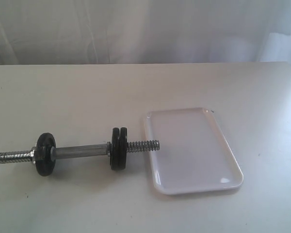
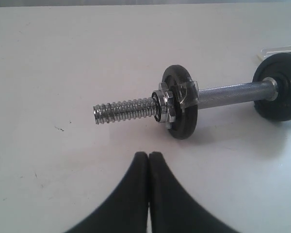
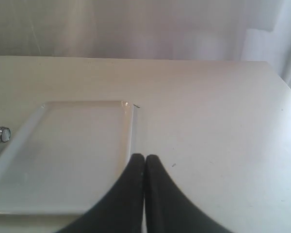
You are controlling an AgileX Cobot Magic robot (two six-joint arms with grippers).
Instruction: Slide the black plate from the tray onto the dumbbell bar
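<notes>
Chrome dumbbell bar [image 1: 82,152] lies on the worktop [image 1: 63,97], its long axis running 9 to 3 o'clock in the exterior view. A single disc [image 1: 43,154] sits near the 9 o'clock end, and the left tool [image 2: 149,155] faces that end, pressed together and empty. Further along stand two touching discs. The outer one, judged to be the black plate [image 1: 124,145], is already on the bar. At 3 o'clock the bar's tip overhangs the tray [image 1: 199,190], which holds nothing. The right tool [image 3: 144,158], pinched together and empty, is held well above the worktop, back from the tray.
</notes>
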